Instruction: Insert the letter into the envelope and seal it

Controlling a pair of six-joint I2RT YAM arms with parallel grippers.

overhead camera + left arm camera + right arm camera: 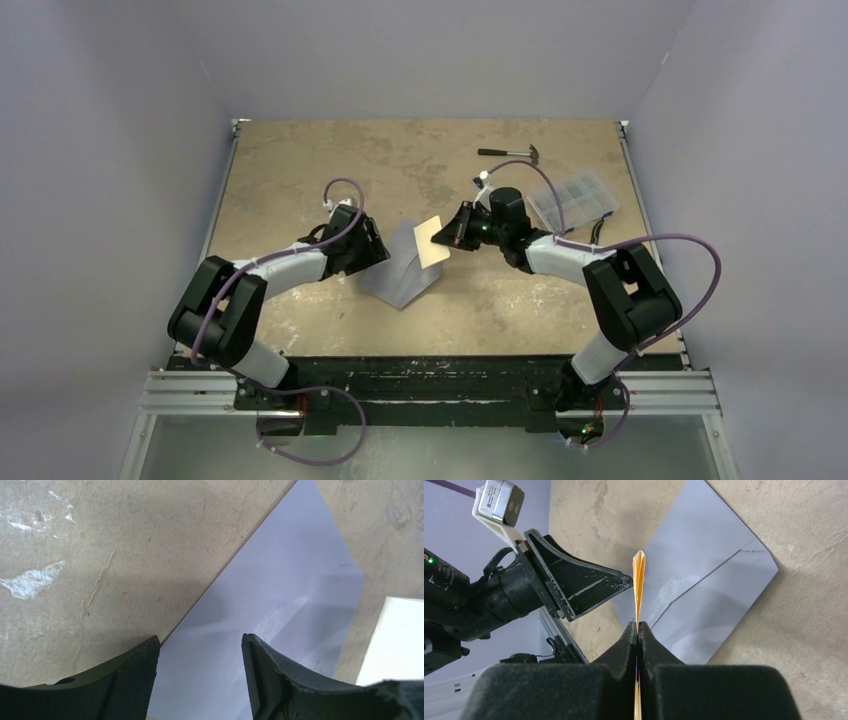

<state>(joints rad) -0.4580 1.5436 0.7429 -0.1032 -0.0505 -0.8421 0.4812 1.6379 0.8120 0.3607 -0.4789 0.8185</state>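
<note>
Two claws and two paper items, logged as I see them on my screens

1. Envelope [398, 272]: grey-blue, lying flat on the tabletop [400, 160] between the arms, its triangular flap spread open
2. Letter [433, 243]: cream, lifted off the tabletop and tilted, over the envelope's right part; it shows edge-on in the right wrist view
3. Right claw [638, 630]: pinched tight on the letter's right edge
4. Left claw [200, 645]: fingers apart, gripping nothing, over the envelope's left edge, with the letter just beside it
5. Hammer [510, 153] and clear plastic box [577, 198]: at the far right of the tabletop, well apart from the paper
</note>
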